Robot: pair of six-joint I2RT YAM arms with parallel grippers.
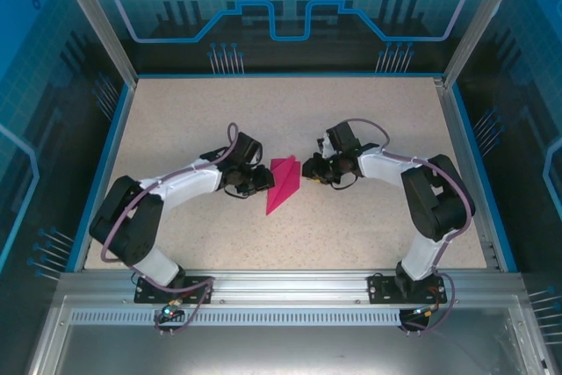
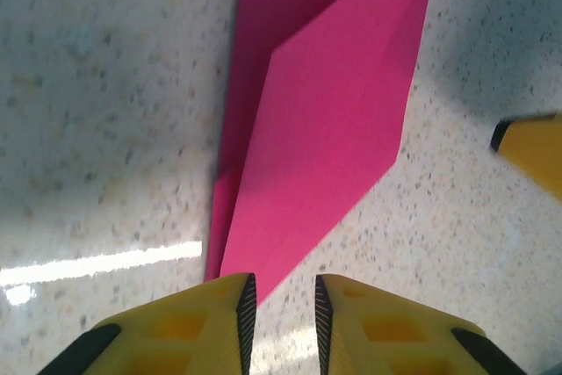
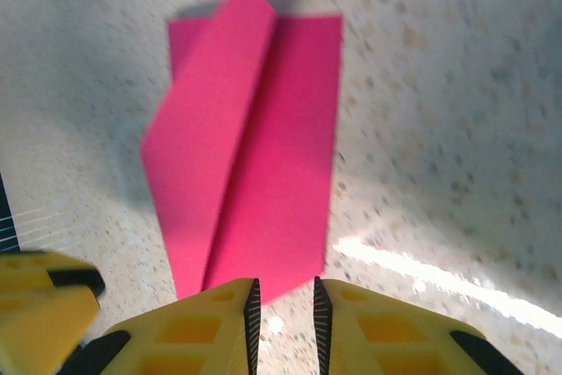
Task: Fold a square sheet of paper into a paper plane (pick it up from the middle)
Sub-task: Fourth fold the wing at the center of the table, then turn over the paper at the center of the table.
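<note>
No readable text, label or number — none legible.

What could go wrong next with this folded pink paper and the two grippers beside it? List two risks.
The paper plane lies loose between the slightly open left gripper and right gripper; either pulling away could nudge it askew. Its top flap looks lifted, so the fold may spring open.
</note>
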